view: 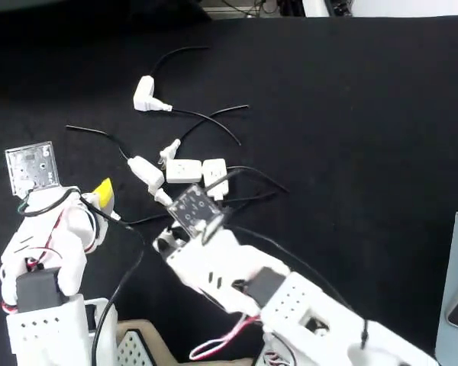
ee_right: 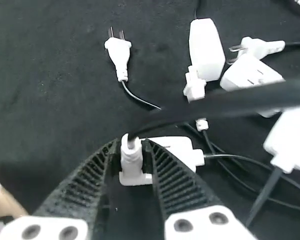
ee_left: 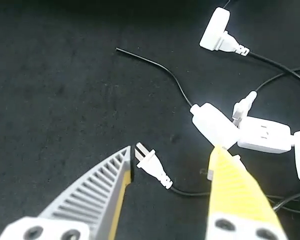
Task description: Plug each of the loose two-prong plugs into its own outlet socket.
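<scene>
Matt cloth table (view: 351, 114), smooth glossy plastic plugs (ee_right: 118, 52)

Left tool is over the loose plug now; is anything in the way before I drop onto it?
Nothing visible. The left tool hangs open over the loose plug, which lies alone on bare black cloth between the fingers, close to the grey one. The nearest white block sits beside the yellow finger, off the path.

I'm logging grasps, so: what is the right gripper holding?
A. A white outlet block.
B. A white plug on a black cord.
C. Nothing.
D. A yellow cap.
B: in the right wrist view the right gripper is shut on a white plug, with a black cord running off from it.
</scene>
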You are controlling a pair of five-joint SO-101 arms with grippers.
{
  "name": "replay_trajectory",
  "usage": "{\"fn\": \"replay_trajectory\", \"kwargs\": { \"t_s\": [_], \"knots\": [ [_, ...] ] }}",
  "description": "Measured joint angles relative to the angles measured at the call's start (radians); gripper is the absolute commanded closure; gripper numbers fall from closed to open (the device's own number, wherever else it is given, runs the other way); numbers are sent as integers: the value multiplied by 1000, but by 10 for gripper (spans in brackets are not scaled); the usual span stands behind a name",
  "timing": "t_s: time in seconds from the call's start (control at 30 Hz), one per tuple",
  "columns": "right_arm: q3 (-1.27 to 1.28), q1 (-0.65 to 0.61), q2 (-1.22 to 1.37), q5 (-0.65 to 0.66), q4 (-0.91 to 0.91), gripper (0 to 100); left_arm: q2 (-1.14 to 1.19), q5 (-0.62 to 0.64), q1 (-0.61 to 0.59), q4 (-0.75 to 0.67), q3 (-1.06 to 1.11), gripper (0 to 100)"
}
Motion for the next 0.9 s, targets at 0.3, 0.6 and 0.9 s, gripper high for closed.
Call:
{"fn": "replay_trajectory", "kwargs": {
  "t_s": [0.3,0.6,0.9],
  "knots": [
    [-51,-26,249,-20,-158,986,0,2,-3,0,17,751],
    [-69,-28,315,-21,-192,986,0,2,-3,0,25,751],
    [-71,-2,319,14,-203,986,0,2,-3,0,25,751]
  ]
}}
